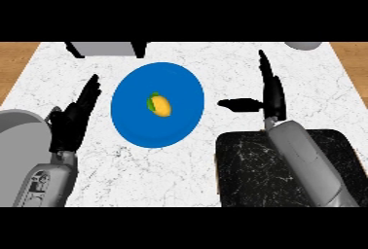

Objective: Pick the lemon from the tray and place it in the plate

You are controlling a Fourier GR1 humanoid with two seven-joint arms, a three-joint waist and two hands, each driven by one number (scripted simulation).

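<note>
Surface: I see a white marble counter top [215, 63].
Centre: blue round plate [137, 124], flat on it.
Near right: black marbled rectangular tray [241, 170], apart from the plate.
Far left: grey boxy object [104, 47], cut off.
Left edge: grey round vessel [18, 131].
Far right: pale round object [305, 45], mostly unseen.

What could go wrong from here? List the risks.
1. The lemon lies loose on the blue plate; being rounded, it may roll if the plate is jolted.
2. The right hand is open close to the plate's right rim, thumb toward it; a careless move could nudge the plate.
3. The right forearm crosses above the black tray; a low retreat might catch it.
</note>
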